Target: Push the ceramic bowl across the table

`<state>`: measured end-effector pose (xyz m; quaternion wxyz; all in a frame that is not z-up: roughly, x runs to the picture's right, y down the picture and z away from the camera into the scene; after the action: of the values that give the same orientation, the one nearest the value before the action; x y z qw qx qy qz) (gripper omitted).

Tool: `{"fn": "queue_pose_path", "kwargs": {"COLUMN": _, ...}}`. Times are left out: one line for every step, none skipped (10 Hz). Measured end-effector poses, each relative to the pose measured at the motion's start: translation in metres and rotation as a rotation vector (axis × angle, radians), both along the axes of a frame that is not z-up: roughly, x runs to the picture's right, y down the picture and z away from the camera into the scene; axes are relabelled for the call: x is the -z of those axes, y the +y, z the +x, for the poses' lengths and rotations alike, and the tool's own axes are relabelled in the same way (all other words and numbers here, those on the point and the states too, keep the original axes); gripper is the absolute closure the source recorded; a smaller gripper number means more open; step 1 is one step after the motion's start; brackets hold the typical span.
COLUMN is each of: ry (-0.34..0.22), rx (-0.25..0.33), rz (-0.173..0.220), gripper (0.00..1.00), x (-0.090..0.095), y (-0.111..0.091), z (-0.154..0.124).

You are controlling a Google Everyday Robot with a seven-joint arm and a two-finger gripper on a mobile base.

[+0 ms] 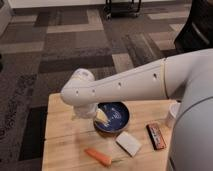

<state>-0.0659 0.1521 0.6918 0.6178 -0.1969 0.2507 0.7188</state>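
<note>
The ceramic bowl (pixel 114 118) is dark blue with pale streaks and sits near the middle of the light wooden table (pixel 62 140). My white arm reaches in from the right and bends down over the table. My gripper (pixel 99 117) hangs at the bowl's left rim, its pale tip well above the rim. The wrist hides the bowl's left edge.
An orange carrot (pixel 98 157) lies near the front edge. A white rectangular block (pixel 129 143) lies just in front of the bowl. A dark snack bar (pixel 155 136) lies to the right, and a white cup (pixel 173 115) stands at the right edge. Patterned carpet lies beyond.
</note>
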Motion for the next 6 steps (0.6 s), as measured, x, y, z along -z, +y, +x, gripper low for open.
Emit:
{"fn": "queue_pose_path", "kwargs": {"ry": -0.003, "rx": -0.008, "rz": -0.007, "gripper": 0.20, "x": -0.005, "y": 0.002, "z": 0.003}}
{"fn": "queue_pose_path", "kwargs": {"ry": -0.007, "rx": -0.024, "rz": -0.020, "gripper": 0.20, "x": -0.011, "y": 0.004, "z": 0.007}}
{"fn": "queue_pose_path", "kwargs": {"ry": -0.008, "rx": -0.046, "rz": -0.028, "gripper": 0.20, "x": -0.023, "y": 0.001, "z": 0.019}}
{"fn": "queue_pose_path", "kwargs": {"ry": -0.017, "rx": -0.052, "rz": -0.036, "gripper": 0.20, "x": -0.027, "y": 0.002, "z": 0.020}}
{"fn": "queue_pose_path", "kwargs": {"ry": -0.026, "rx": -0.056, "rz": -0.046, "gripper": 0.20, "x": -0.030, "y": 0.005, "z": 0.020}}
{"fn": "queue_pose_path", "kwargs": {"ry": -0.040, "rx": -0.061, "rz": -0.070, "gripper": 0.20, "x": -0.036, "y": 0.014, "z": 0.019}}
